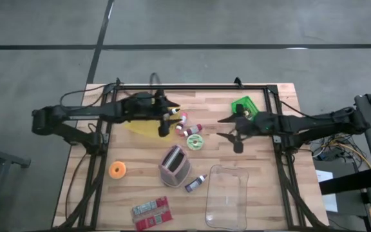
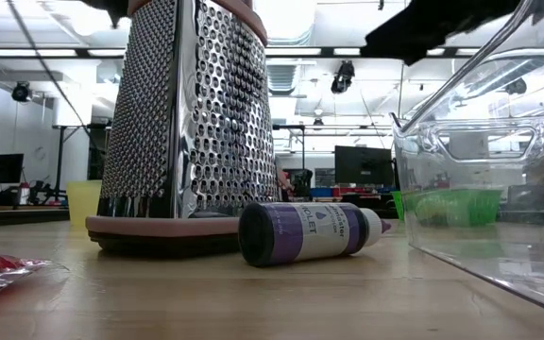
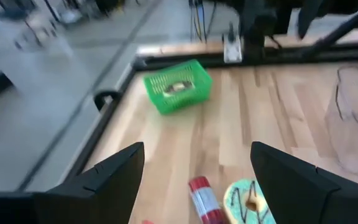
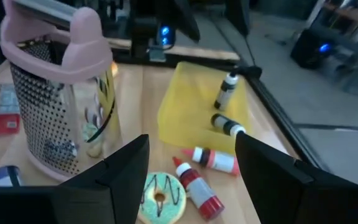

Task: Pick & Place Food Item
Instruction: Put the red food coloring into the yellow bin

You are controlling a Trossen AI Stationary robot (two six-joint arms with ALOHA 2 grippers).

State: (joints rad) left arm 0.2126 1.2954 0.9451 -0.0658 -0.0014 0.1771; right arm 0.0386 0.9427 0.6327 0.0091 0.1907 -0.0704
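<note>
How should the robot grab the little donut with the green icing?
The donut lies flat on the table, so come straight down from above and pinch across its outer rim. A red bottle sits close on one side, so probably set the fingers on the two free sides instead.

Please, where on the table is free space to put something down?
Bare wood lies between the green basket and the clear container, and right of the orange ring. It is crowded around the donut, small bottles and grater.
</note>
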